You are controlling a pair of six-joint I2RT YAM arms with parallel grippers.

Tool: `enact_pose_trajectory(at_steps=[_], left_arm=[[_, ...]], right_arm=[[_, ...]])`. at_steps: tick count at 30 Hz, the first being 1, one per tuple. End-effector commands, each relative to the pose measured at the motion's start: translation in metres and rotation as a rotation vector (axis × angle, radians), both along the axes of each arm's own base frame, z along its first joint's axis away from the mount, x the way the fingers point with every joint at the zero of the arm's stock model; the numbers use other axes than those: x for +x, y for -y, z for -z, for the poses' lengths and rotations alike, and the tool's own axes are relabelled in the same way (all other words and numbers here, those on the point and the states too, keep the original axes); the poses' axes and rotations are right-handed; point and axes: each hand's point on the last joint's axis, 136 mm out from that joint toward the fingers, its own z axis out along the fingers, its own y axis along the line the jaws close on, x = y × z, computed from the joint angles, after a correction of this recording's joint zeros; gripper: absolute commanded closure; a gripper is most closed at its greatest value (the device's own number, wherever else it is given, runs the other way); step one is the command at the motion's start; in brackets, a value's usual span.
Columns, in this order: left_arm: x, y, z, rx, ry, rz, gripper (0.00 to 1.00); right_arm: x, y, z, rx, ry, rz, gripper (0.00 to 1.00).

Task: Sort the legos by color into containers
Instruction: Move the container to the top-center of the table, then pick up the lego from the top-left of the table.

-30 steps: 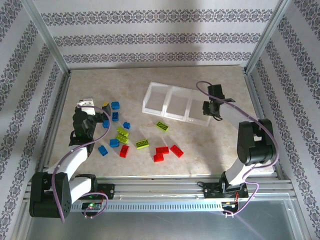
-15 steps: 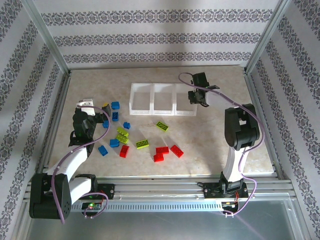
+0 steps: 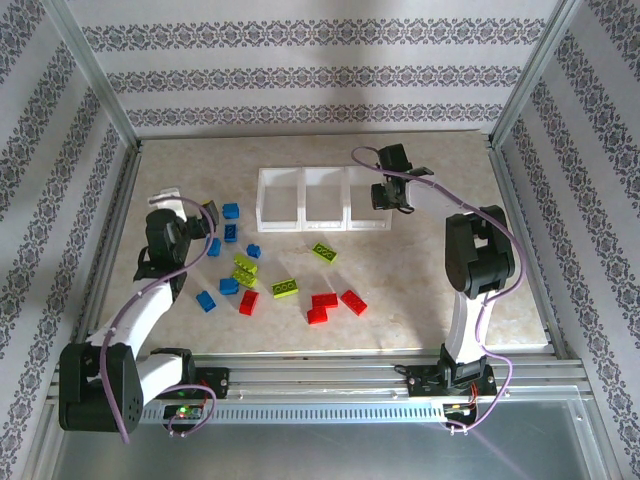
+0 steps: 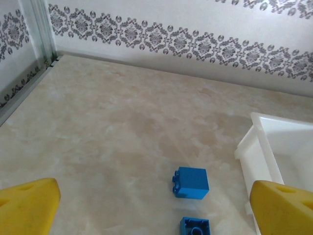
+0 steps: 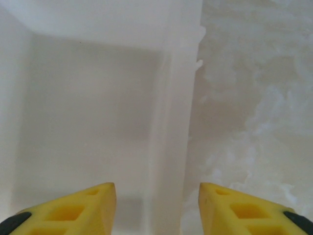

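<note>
The surface (image 3: 420, 290) is mottled beige, marble-like. The walls (image 3: 320, 60) are white with grey damask bands. The three containers (image 3: 325, 197) are translucent white. The legos (image 3: 245, 266) are blue, lime green and red. The left pincer (image 4: 156, 208) and right pincer (image 5: 157, 208) have yellow fingers (image 5: 68, 210). The arms (image 3: 480, 265) are black and white, with lilac cables (image 3: 125, 320).

Light: bright, even, diffuse.
Shadows: soft, faint on the worktop (image 3: 420, 290).
Focus: right wrist view washed-out, close container (image 5: 98, 98) hazy.
</note>
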Motion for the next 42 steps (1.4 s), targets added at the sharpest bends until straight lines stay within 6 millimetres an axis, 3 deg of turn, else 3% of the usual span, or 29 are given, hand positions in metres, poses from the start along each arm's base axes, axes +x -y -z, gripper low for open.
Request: enact_pose_trajectory(at_steps=[1,8,10,19,25,35,42], left_arm=[[-0.004,-0.012,0.024,-0.049,-0.178,-0.078,0.00],[0.016,-0.011,0.059,-0.082,-0.460,-0.095,0.00],[0.025,-0.007,0.072,-0.100,-0.528,-0.075,0.00],[0.072,0.018,0.119,-0.190,-0.708,0.053,0.00],[0.091,0.029,0.142,-0.207,-0.776,0.097,0.01],[0.099,0.038,0.161,-0.161,-0.858,0.117,0.16],[0.100,0.048,0.167,-0.134,-0.883,0.135,0.16]], right_arm=[[-0.003,0.007,-0.033,-0.016,0.059,0.032,0.44],[-0.012,0.018,-0.055,0.002,0.117,0.093,0.30],[-0.019,0.023,-0.058,0.006,0.139,0.134,0.02],[-0.052,0.031,-0.058,0.028,0.191,0.248,0.02],[-0.070,0.030,-0.064,0.032,0.253,0.309,0.02],[-0.090,0.034,-0.076,0.059,0.350,0.397,0.02],[-0.098,0.041,-0.088,0.060,0.391,0.409,0.02]])
